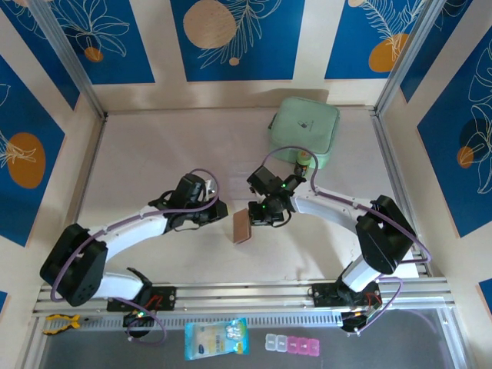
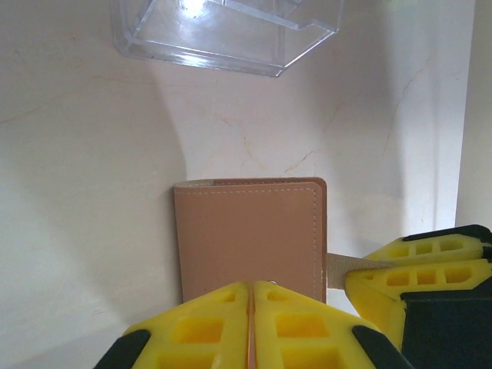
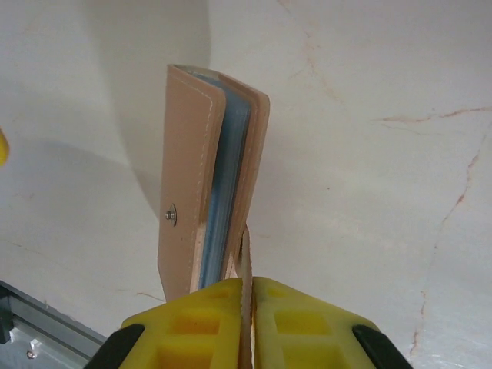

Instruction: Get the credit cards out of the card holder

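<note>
The salmon-tan card holder (image 1: 242, 225) hangs between my two grippers at mid-table, a little ajar. My right gripper (image 3: 247, 280) is shut on its small snap tab (image 3: 246, 250); the same clamp shows in the left wrist view, where the right fingers (image 2: 419, 269) hold the tab (image 2: 346, 265). In the right wrist view thin bluish edges (image 3: 223, 169) lie between the covers, and I cannot tell the credit cards from pockets. My left gripper (image 2: 252, 286) is slightly open, its tips just short of the holder's outer cover (image 2: 250, 231) near the snap stud, with nothing between them.
A mint-green zip pouch (image 1: 305, 131) lies at the back right with a small bottle (image 1: 304, 159) beside it. A clear plastic box (image 2: 231, 31) sits beyond the holder. A packet (image 1: 217, 338) and a pill box (image 1: 296, 344) lie in front of the rail.
</note>
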Action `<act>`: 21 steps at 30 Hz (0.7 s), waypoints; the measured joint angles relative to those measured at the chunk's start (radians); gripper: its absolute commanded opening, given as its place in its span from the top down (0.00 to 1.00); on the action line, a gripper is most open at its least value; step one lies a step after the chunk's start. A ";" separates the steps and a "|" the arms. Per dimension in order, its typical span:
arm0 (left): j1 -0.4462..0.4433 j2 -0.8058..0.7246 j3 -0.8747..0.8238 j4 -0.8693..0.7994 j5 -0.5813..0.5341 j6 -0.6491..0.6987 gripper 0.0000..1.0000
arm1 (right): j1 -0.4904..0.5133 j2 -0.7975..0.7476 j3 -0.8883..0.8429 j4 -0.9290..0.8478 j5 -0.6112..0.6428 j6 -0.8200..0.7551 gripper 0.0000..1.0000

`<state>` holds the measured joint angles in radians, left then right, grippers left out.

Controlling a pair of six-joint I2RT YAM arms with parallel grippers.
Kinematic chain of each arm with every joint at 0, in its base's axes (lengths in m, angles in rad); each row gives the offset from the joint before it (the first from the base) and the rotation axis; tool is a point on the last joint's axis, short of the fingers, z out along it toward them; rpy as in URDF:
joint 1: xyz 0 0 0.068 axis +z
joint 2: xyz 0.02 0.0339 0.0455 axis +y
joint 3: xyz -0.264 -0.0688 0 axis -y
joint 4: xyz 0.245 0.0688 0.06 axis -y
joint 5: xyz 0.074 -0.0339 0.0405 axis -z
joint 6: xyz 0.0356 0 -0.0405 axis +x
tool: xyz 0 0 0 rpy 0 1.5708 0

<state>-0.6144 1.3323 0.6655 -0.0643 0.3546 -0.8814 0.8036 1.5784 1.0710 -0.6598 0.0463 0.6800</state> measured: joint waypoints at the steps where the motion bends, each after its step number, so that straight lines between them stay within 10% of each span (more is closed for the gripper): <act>1: 0.001 -0.004 -0.002 0.000 0.000 0.000 0.88 | 0.004 0.000 0.009 -0.007 0.003 0.000 0.90; 21: 0.006 -0.026 -0.047 0.003 0.003 0.018 0.85 | 0.055 0.053 0.174 -0.100 0.034 -0.012 0.89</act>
<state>-0.6079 1.3067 0.6186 -0.0616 0.3576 -0.8639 0.8589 1.6318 1.2449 -0.7601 0.0807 0.6682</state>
